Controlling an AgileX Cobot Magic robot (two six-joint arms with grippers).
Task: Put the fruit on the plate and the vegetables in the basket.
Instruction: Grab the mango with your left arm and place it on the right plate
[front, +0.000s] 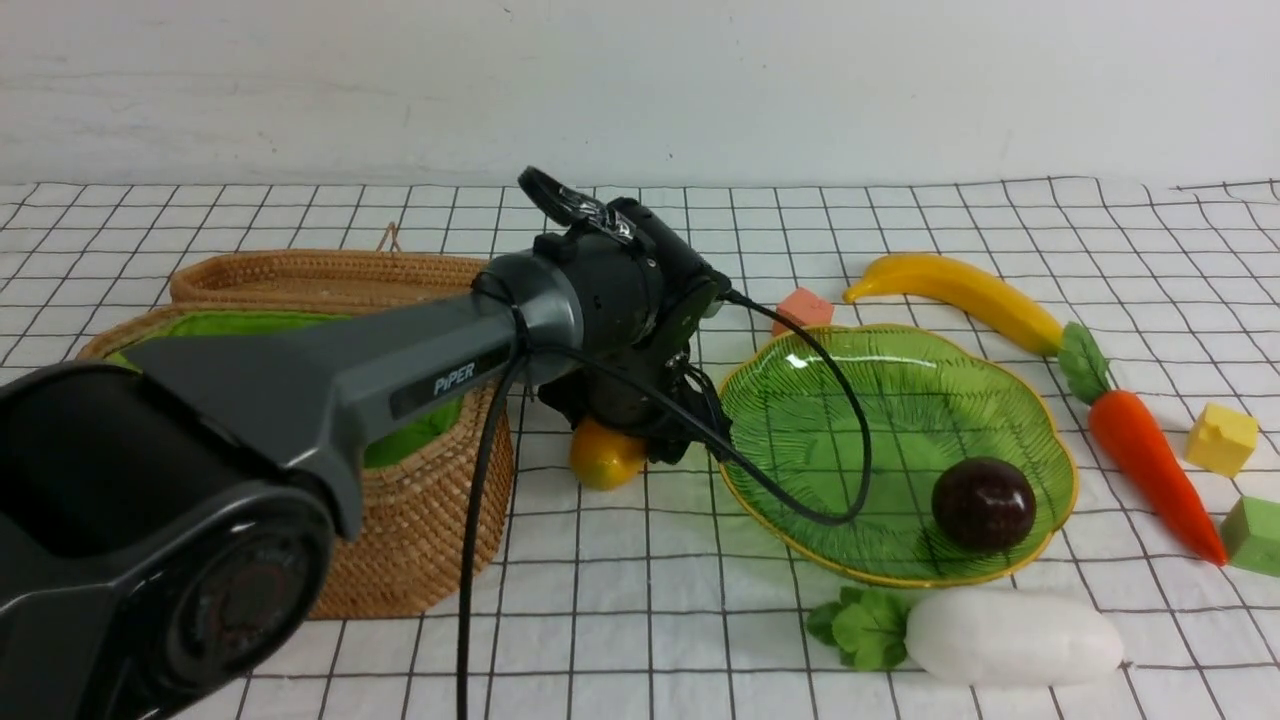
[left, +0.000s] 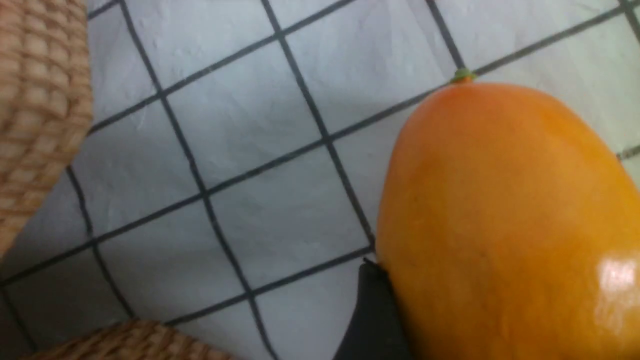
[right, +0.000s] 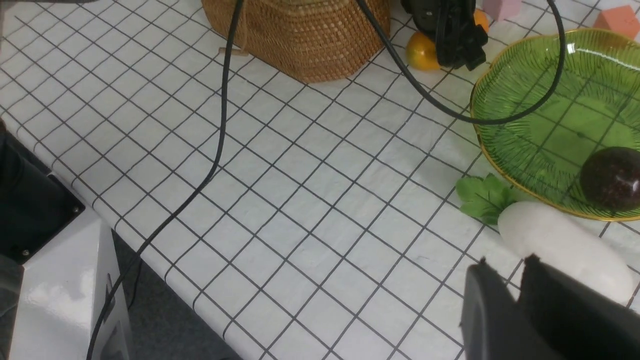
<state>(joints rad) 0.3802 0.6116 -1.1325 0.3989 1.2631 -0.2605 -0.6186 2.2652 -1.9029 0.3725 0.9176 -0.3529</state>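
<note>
The orange-yellow mango (front: 603, 457) lies on the checked cloth between the basket (front: 420, 520) and the green leaf plate (front: 800, 420). My left gripper (front: 645, 440) is down over it. In the left wrist view one black finger (left: 372, 310) presses the mango's (left: 500, 225) side; the other finger is hidden. The dark mangosteen (front: 983, 503) sits in the plate. The banana (front: 960, 292) and carrot (front: 1150, 465) lie right of the plate, the white radish (front: 1010, 637) in front. My right gripper (right: 505, 265) is part open and empty beside the radish (right: 560, 247). No cucumber shows.
The basket's flat lid (front: 320, 275) leans behind it. Small cubes lie about: orange (front: 803, 308) behind the plate, yellow (front: 1222, 438) and green (front: 1255, 535) at the right. The left arm's cable (front: 800, 480) hangs over the plate. The table edge (right: 150, 260) is near.
</note>
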